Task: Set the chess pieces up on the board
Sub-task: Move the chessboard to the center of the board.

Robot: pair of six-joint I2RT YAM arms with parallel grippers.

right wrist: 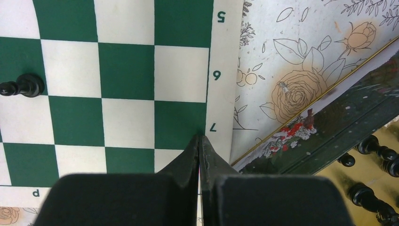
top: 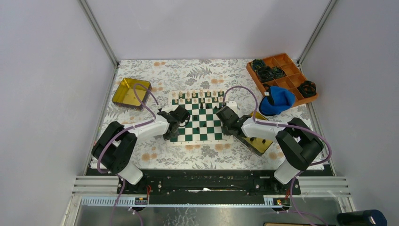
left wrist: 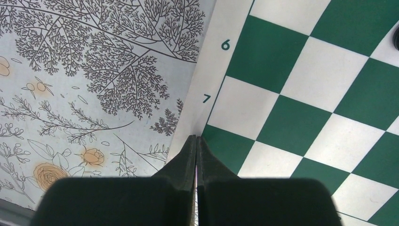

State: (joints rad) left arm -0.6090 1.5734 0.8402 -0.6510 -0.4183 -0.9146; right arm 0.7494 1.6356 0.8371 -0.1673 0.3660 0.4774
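The left claw (left wrist: pixel 196 137) is pinched closed on nothing, its tips over the board (left wrist: pixel 301 84) edge by the 7 mark. The right claw (right wrist: pixel 200 136), also closed and empty, sits at the opposite edge. 1 black pawn (right wrist: pixel 21 86) is between its 9 and 10 o'clock, and more black pieces (right wrist: pixel 376 153) sit in the gold tin (right wrist: pixel 336 181) at 3 o'clock.

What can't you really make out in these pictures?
- Top view: the chess pieces are too small to tell which is which.
- Top view: the right arm covers part of the right-hand gold tin.
- Left wrist view: a dark object is cut off by the right edge.
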